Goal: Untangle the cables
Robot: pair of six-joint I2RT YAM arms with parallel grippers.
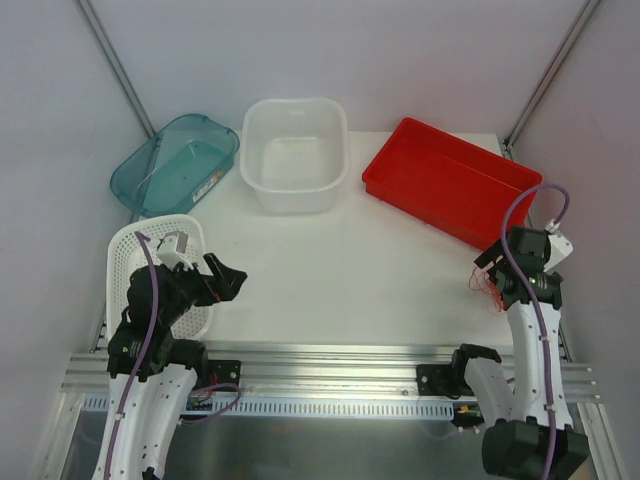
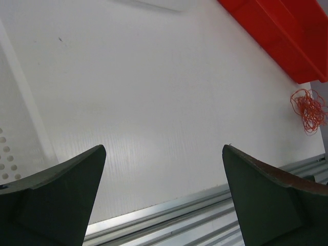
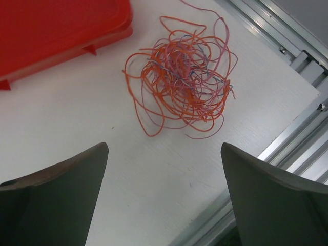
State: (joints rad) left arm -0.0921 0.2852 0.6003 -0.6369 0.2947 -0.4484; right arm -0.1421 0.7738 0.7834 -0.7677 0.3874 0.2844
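Observation:
The cables (image 3: pixel 182 77) are a fist-sized tangle of hair-thin wires, mostly orange with a few pale purple strands. They lie on the white table just off the red tray's corner. My right gripper (image 3: pixel 164 146) hovers over them, open and empty, with the tangle just beyond its fingertips. From above, the right gripper (image 1: pixel 490 272) hides most of the cables (image 1: pixel 493 293). My left gripper (image 1: pixel 222 278) stands open and empty at the near left. In the left wrist view the gripper (image 2: pixel 164 148) faces across the table, with the cables (image 2: pixel 309 110) far off at the right.
Along the back stand a teal bin (image 1: pixel 225 140), a white tub (image 1: pixel 294 103) and a red tray (image 1: pixel 420 208). A white perforated basket (image 1: pixel 115 262) sits under the left arm. An aluminium rail (image 1: pixel 330 362) runs along the table's near edge, close to the tangle.

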